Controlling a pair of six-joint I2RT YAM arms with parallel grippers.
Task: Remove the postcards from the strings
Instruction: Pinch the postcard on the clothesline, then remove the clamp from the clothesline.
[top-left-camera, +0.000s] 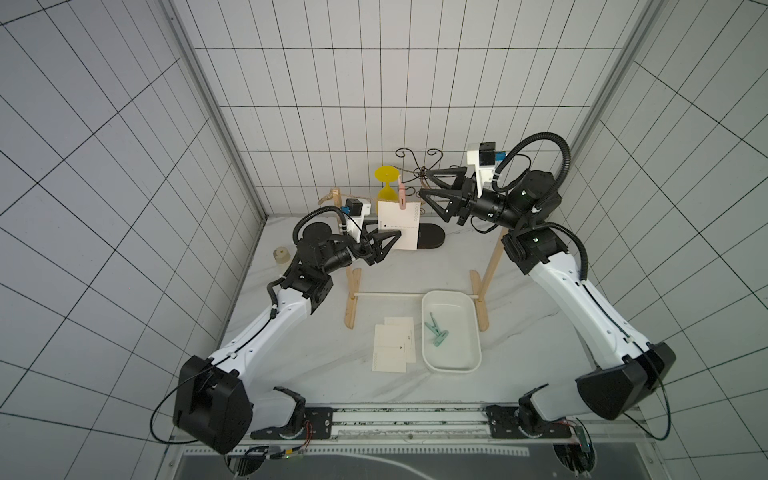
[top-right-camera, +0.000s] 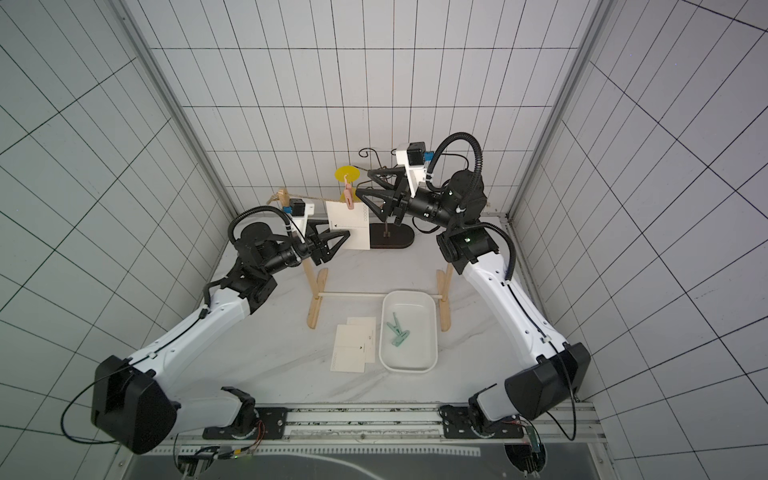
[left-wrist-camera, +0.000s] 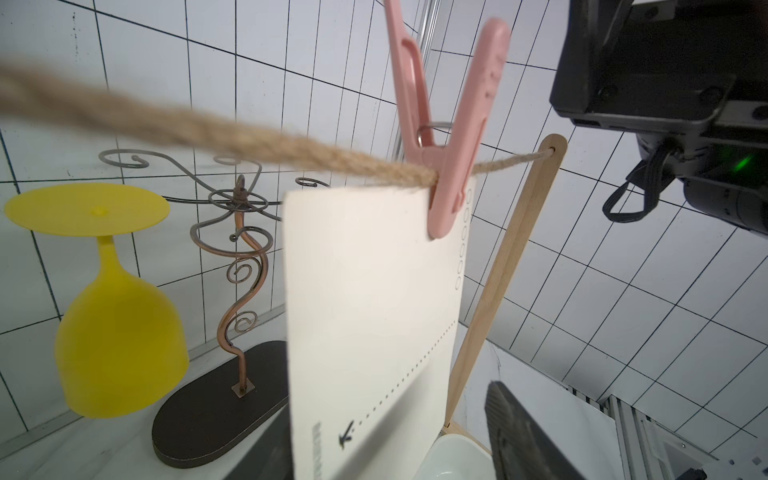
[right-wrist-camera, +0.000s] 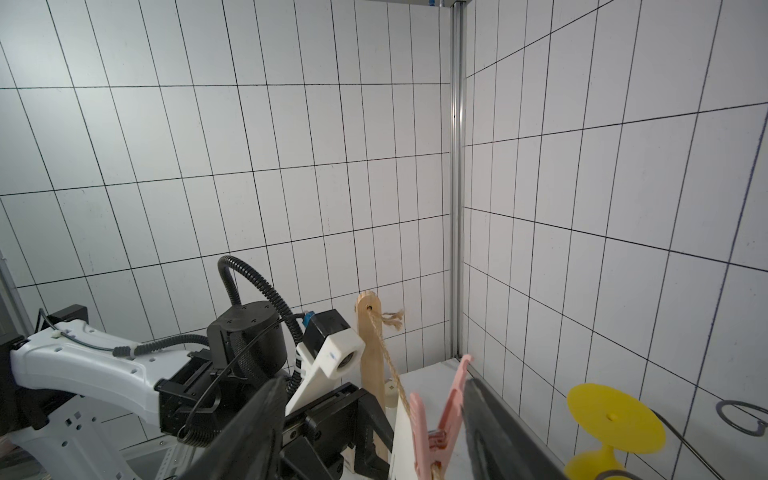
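One white postcard hangs from the tan string, pinned by a pink clothespin. My left gripper is open, its jaws either side of the card's lower left edge with a gap showing. My right gripper is open just to the right of the clothespin's upper handles. Two more postcards lie overlapping on the table.
A white tray holding green clothespins sits right of the flat cards. Wooden posts joined by a white dowel carry the string. A yellow goblet hangs on a wire stand behind. A beige cylinder stands far left.
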